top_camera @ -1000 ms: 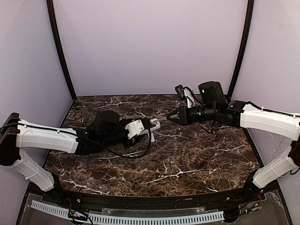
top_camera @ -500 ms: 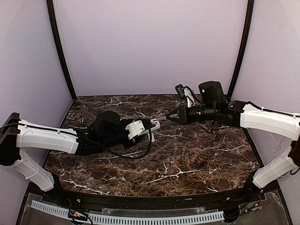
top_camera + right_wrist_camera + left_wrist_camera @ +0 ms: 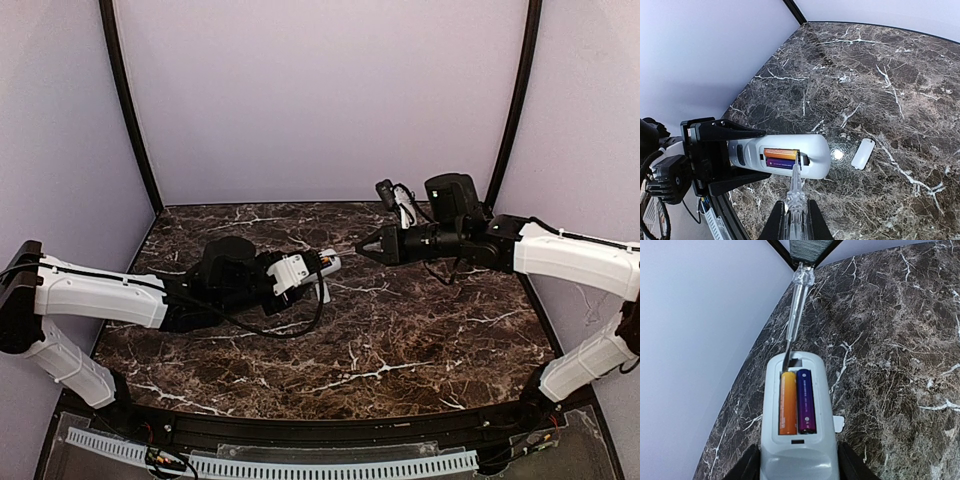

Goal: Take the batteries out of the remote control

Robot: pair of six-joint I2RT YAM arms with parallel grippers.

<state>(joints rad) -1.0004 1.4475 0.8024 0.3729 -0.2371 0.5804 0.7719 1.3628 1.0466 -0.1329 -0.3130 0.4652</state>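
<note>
My left gripper is shut on the white remote control and holds it above the table with its battery bay open and facing up. Two batteries lie side by side in the bay, one orange and one dark purple. My right gripper is shut on a clear-handled screwdriver. The screwdriver's tip rests at the far end of the orange battery, beside the purple one. The remote shows whole in the right wrist view.
The small flat white cover piece lies on the dark marble table just beyond the remote; it also shows in the left wrist view. Purple walls close the back and sides.
Hardly anything: the remote and the screwdriver tip stay together, with only a very slight shift of both grippers.
</note>
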